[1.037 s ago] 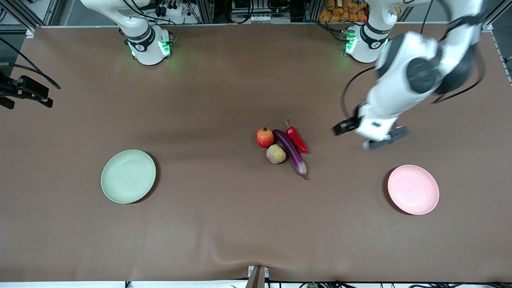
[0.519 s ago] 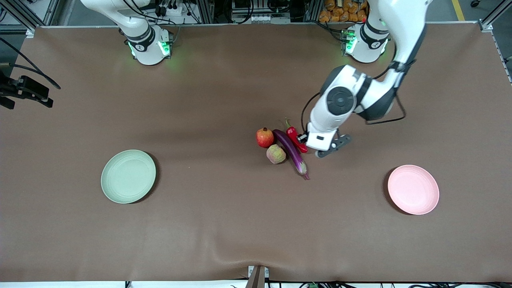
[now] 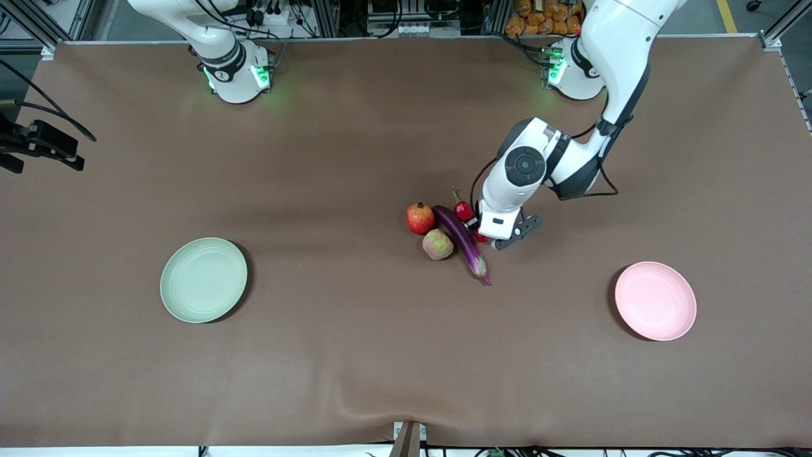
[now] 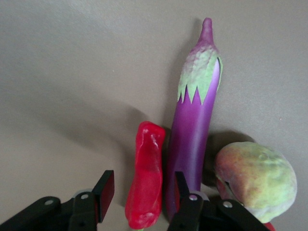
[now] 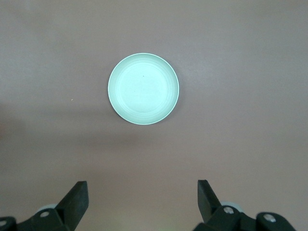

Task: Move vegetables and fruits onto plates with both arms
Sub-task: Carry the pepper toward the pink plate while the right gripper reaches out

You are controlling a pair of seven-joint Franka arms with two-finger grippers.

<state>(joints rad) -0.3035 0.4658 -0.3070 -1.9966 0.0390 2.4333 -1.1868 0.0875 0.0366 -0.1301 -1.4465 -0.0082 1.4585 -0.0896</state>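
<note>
Four pieces lie bunched mid-table: a red chili pepper, a long purple eggplant, a round red fruit and a lumpy yellowish-pink fruit. My left gripper is down at the chili. In the left wrist view the chili sits between the fingers of this gripper. One finger is wedged between chili and eggplant. A gap shows at the other finger, so the gripper is open. My right gripper hangs open and empty, high at the table's edge, off to the side of the pale green plate.
The green plate lies toward the right arm's end of the table, the pale pink plate toward the left arm's end. Both are nearer the front camera than the pile. My right gripper juts in at the table's edge.
My left arm moved in from just beside the pile and came down at the chili, its jaws narrowing around it. The right arm has not moved.
</note>
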